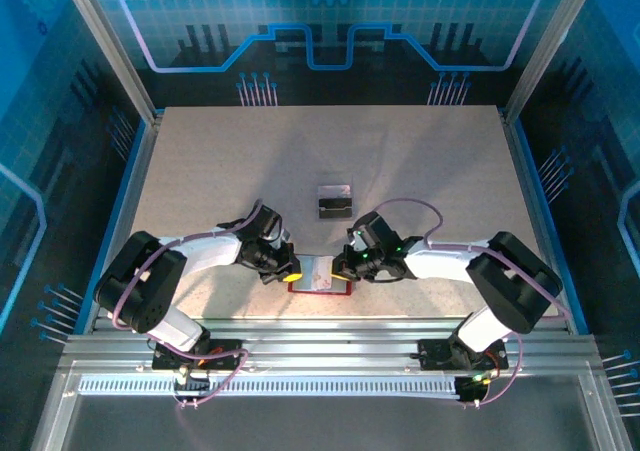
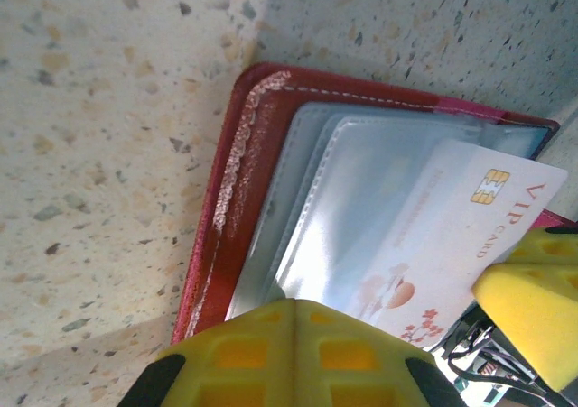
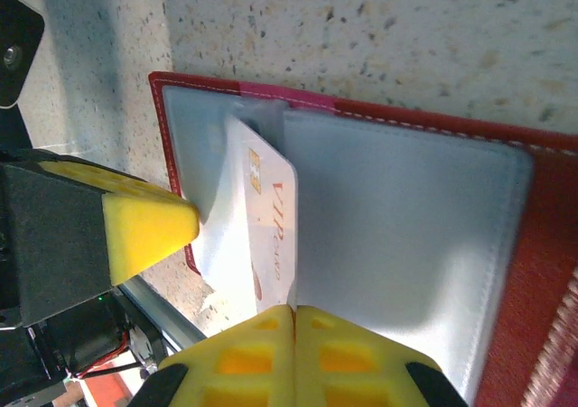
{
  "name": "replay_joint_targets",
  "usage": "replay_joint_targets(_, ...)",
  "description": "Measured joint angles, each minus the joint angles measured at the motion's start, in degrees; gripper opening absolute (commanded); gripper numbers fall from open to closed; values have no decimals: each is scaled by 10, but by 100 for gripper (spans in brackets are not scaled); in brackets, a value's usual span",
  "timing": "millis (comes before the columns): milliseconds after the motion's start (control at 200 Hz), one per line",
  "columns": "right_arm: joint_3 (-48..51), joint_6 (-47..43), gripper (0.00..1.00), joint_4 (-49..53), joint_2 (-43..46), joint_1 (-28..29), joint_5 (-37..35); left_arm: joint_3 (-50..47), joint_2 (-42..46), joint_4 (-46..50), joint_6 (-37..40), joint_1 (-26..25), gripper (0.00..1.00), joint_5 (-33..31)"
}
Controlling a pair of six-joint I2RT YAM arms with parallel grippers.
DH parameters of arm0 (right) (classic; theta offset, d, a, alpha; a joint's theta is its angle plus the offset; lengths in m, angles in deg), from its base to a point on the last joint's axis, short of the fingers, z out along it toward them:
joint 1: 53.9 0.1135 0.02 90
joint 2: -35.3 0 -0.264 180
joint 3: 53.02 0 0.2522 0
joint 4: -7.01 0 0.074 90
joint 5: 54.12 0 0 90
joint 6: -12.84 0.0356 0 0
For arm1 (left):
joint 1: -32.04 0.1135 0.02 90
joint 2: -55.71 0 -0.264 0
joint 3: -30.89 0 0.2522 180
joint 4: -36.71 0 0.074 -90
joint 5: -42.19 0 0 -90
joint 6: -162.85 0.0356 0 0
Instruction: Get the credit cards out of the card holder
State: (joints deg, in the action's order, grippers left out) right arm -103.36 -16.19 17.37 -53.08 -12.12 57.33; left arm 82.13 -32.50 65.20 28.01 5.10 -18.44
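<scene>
Fingers (image 3: 235, 357) of my right gripper (image 3: 293, 321) are pressed together at the edge of a white VIP card (image 3: 269, 217) sticking out of the open card holder (image 3: 542, 272); whether they pinch it, I can't tell. My left gripper (image 2: 291, 330), jaws also closed tight, sits at the holder's pale pockets. The holder lies on a speckled beige table (image 1: 220, 161) beside the near metal rail (image 1: 320, 341). Farther out, well apart, lies a small silver-and-dark case (image 1: 334, 201); blue patterned walls (image 1: 60, 121) enclose the table.

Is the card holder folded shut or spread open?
Spread open: the card holder shows pale inner pockets facing up and a white VIP card.
</scene>
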Motion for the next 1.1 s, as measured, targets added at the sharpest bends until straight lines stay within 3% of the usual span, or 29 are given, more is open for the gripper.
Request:
replay_joint_targets(410, -50, -60, 0, 132, 26, -6, -29, 1, 0, 1, 0, 0, 1, 0)
replay_joint_targets(1096, -59, -48, 9, 108, -4, 10, -15, 1, 2, 9, 0, 1, 1, 0)
